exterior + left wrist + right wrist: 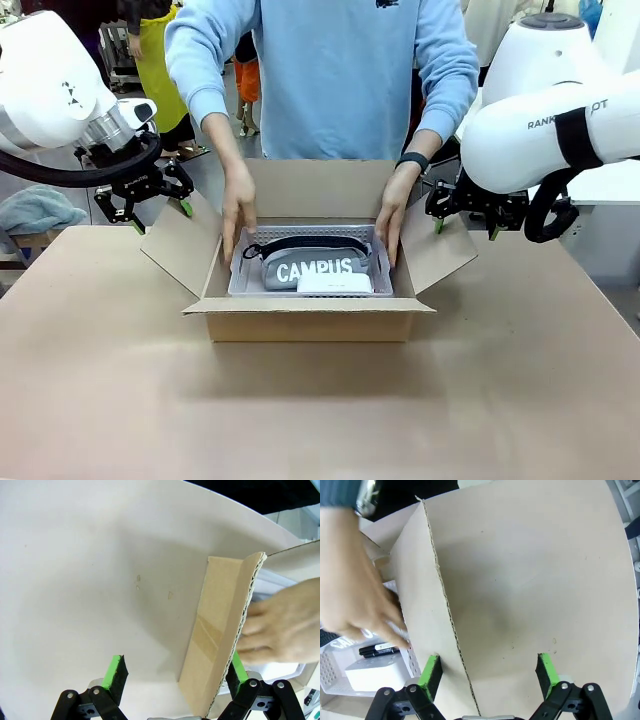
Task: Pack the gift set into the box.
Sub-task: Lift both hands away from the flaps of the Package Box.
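— Where is the gift set?
— The whitish perforated plastic tray [238,278] with the grey "CAMPUS" pouch [312,268] is inside the open brown cardboard box [310,325]. The person's hands [238,210] are at its ends.
— And the grippers?
— The left gripper [162,217] and right gripper [465,228] each straddle one of the side flaps [180,245], jaws wide. Hold the flaps spread until the hands are out.

Robotics lab, white robot arms [555,130] at a brown-covered table [320,410], person [320,70] standing opposite

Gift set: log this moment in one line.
gift set: in cardboard carton | person's hands: at tray ends | left gripper: open, astride left flap | right gripper: open, astride right flap
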`<state>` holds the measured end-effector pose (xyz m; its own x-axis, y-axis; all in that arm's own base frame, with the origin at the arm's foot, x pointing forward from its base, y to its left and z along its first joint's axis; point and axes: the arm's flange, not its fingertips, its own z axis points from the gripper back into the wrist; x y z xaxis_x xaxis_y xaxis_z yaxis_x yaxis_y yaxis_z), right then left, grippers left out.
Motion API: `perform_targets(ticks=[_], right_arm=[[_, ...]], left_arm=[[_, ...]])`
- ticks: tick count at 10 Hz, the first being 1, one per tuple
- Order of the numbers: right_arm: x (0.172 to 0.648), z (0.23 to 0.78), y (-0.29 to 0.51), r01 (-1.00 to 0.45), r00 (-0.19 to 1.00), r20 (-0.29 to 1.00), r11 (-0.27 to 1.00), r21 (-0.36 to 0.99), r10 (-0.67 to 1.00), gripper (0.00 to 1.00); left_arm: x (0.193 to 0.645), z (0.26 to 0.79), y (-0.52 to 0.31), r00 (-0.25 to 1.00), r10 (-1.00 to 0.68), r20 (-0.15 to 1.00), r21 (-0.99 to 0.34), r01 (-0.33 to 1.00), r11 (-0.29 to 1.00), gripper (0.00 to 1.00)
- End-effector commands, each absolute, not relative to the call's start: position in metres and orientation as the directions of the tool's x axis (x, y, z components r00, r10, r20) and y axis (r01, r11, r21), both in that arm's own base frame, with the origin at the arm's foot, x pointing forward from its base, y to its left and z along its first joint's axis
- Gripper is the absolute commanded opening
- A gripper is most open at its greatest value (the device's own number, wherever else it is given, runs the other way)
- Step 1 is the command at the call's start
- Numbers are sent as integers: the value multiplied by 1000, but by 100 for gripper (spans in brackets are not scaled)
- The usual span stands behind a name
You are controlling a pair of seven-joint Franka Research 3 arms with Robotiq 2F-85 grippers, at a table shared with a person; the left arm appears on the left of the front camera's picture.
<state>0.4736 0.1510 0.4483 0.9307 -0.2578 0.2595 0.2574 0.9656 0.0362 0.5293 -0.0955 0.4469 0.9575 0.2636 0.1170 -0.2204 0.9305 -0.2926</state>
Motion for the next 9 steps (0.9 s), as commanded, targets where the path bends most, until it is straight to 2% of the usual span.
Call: perform_targets(ticks=[1,9], right_arm=[[477,450,154,282,921,277,959,16,-275,100],[474,448,151,257,931,259,966,36,-258,100]], left_arm=[[528,448,-95,953,275,126,-282,-232,931,100],[529,447,-95,958,264,117,-293,-220,930,100]])
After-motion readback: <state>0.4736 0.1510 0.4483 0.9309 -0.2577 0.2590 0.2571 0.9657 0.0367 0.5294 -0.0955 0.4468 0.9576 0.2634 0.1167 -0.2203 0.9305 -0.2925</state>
